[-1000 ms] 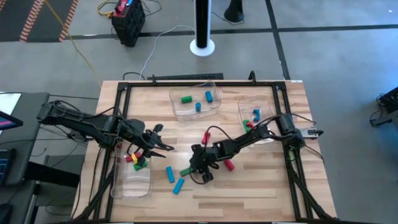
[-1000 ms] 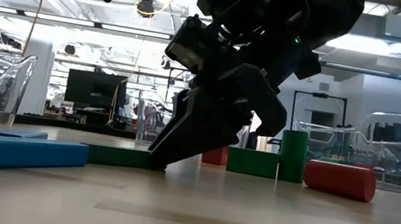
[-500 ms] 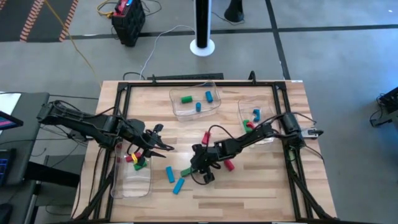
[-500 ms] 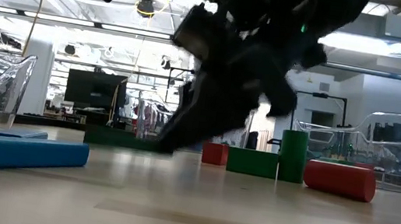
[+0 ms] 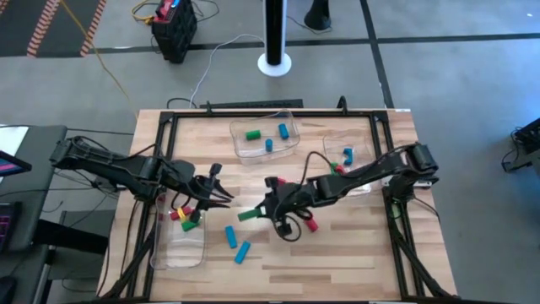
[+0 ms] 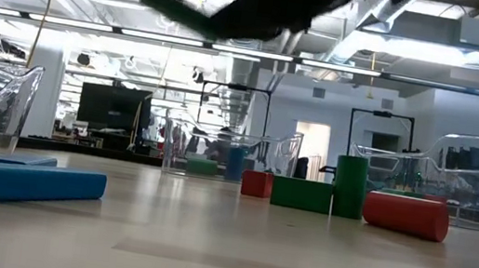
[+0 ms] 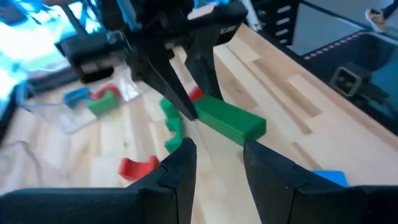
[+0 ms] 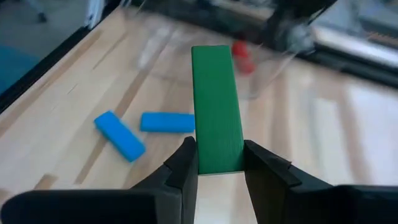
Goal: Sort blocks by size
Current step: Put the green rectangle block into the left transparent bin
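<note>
My right gripper (image 8: 217,168) is shut on a long green bar (image 8: 216,118) and holds it above the table's middle (image 5: 247,214). The bar also shows at the top of the low view (image 6: 177,8). My left gripper (image 7: 217,163) is open and empty over the table just right of the far end of the left tray (image 5: 179,245), a short way left of the bar. Two blue bars (image 5: 236,243) lie flat on the table near the front. A red cylinder (image 6: 405,215), a flat green block (image 6: 301,193), an upright green cylinder (image 6: 350,185) and a small red block (image 6: 257,183) rest on the table. My right gripper pinches one end of the green bar (image 8: 217,163) between its two fingers, on the bar's two long sides. The fingers come from the table's right and lie along the bar, which sticks out ahead of them toward the left. The bar is lifted clear of the table, near level.
A clear tray (image 5: 266,139) at the far middle holds green and blue blocks. A clear tray (image 5: 346,160) at the right holds blue, red and green ones. The left tray holds red, green and yellow pieces (image 5: 186,218). Black frame rails (image 5: 160,169) run along the table's edges.
My right gripper has lifted the green bar off the table and carried it up; in the low view it has risen almost out of the picture. The other blocks have stayed put.
</note>
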